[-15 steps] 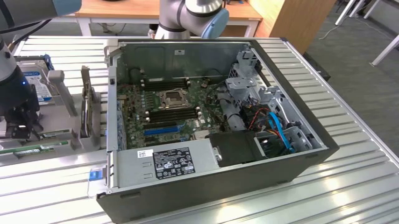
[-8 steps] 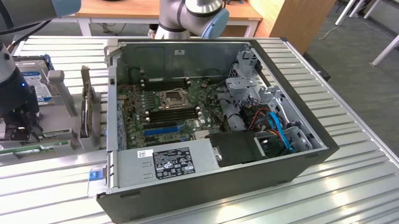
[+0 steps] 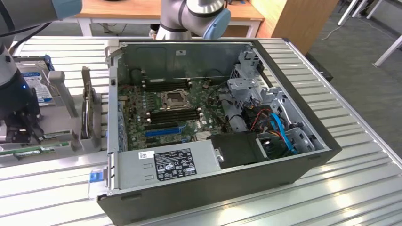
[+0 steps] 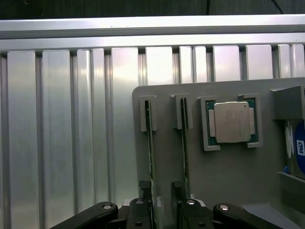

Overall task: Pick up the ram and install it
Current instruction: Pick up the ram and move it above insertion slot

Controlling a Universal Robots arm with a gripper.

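Nothing legible, black label [image 3: 172, 165] on grey metal power supply box [image 3: 133, 173] in open black computer case [image 3: 220, 197], print too small, white sticker [image 3: 146, 154] beside it equally unreadable

green ram [image 3: 31, 152], grey tray [image 4: 228, 181], ribbed silver table [image 3: 351, 188], black case [image 3: 220, 193]

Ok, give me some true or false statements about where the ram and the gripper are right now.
1. The case is open, with the motherboard showing. True.
2. The gripper grips a stick of ram. False: both ram sticks stand in the gray holder, and neither is between its open fingers.
3. A CPU sits in the holder beside the ram sticks. True.
4. The gripper hangs over the motherboard. False: it is over the holder, outside the case on the exterior view's left.
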